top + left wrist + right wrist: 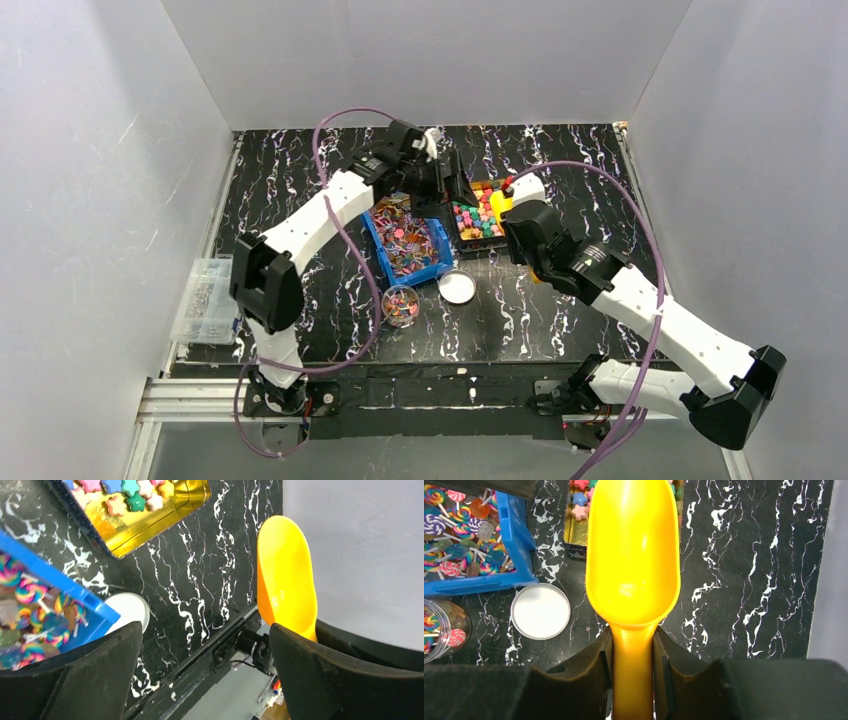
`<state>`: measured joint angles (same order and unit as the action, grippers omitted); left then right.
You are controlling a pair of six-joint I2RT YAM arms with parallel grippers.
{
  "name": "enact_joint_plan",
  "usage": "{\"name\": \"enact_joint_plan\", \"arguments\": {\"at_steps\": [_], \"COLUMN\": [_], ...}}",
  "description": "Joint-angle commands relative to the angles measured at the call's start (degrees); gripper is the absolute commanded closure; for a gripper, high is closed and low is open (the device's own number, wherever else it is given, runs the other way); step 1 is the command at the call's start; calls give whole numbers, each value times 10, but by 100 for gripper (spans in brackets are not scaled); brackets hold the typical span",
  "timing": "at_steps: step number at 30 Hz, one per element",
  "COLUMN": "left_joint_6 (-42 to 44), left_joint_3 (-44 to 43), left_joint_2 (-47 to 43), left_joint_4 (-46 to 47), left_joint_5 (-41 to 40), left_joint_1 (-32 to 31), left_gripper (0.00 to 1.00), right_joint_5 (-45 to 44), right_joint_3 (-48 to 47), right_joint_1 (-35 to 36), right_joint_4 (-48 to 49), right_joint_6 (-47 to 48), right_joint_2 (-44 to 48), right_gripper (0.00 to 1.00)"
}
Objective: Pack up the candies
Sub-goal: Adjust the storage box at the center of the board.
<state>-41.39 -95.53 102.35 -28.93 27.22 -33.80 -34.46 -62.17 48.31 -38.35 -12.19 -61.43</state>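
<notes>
Gripping the yellow scoop (633,555) by its handle, right gripper (633,652) clenched on it, scoop bowl over the gold tray (150,522), left gripper (205,670) spread wide and holding nothing, candies (454,555) in the blue bin (518,535), the tray and the clear jar (446,625), white lid (540,611) just beside the jar

The top camera is looking down from high at the near side. Both wrist cameras are looking close, sharing the white lid (540,611).
</notes>
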Motion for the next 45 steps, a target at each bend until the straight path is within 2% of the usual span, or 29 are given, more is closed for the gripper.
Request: {"name": "enact_joint_plan", "arguments": {"at_steps": [1,8,13,18,22,24,28,37,45], "left_joint_6": [-7,1,-7,-17,-18,-6,18,58,82], "left_joint_3": [-80,-186,-203,-205,-200,-195,-164,-80,-51], "left_joint_2": [50,144,183,216,229,238,236,199,175], "left_joint_4": [-46,-132,-153,-165,-178,-198,-222,-234,-233], "left_joint_5": [-41,-147,-195,-231,-262,-303,-333,-336,-340], "left_joint_1": [-29,-57,-70,-76,-78,-78,-78,-49,-28], "left_gripper": [3,15,23,27,30,34,34,34,34], "right_joint_5": [18,4,5,10,11,14,20,32,39], "right_joint_3": [18,45,53,56,60,63,69,73,75], "right_joint_1": [-24,-32,-32,-32,-32,-33,-32,-33,-33], "right_joint_4": [34,31,22,14,10,10,17,24,29], "right_joint_6": [-23,-38,-48,-53,-54,-54,-56,-58,-60], "right_joint_2": [36,87,108,124,135,137,135,132,130], "right_gripper": [99,99,99,99,99,99,99,99,99]}}
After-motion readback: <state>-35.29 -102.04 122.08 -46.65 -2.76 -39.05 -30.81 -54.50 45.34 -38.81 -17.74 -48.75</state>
